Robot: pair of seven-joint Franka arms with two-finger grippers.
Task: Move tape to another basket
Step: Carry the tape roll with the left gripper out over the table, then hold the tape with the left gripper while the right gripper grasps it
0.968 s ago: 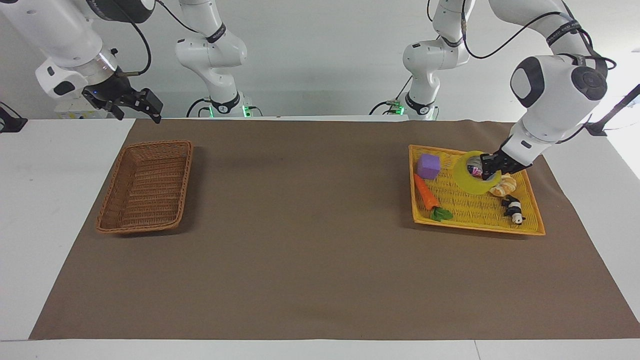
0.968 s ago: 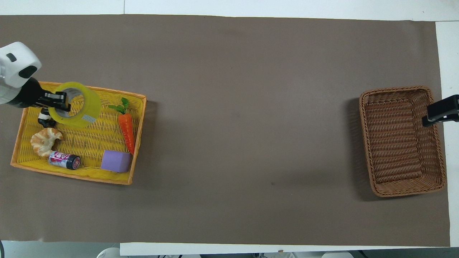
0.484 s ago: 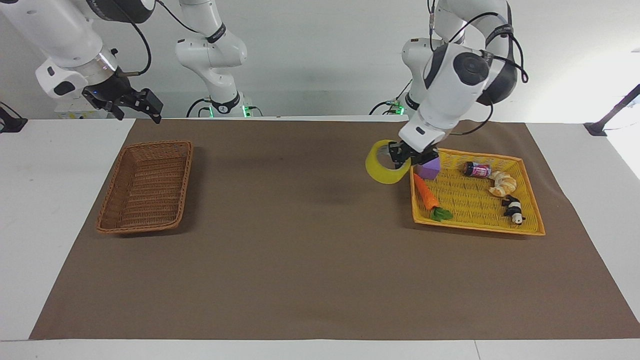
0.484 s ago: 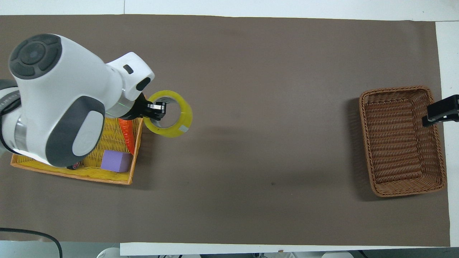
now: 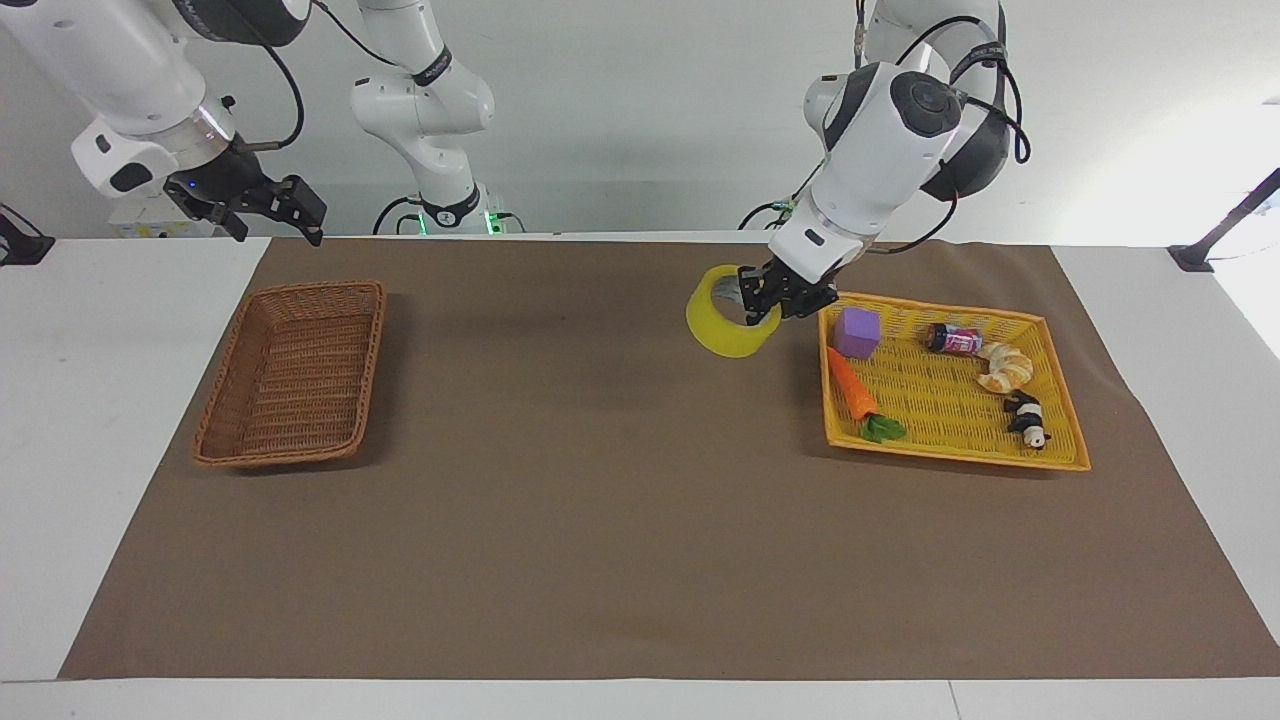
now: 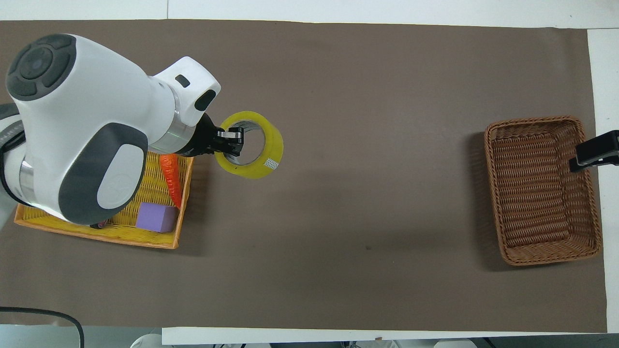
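The white tabletop [image 5: 60, 420] carried a brown mat [image 5: 620, 520] over most of its length. On the mat lay a wicker basket [image 5: 292, 372], below the right jaws, and a yellow plastic basket [image 5: 950, 400] at the left arm's end, just beside the left jaws. The two baskets lay well apart.
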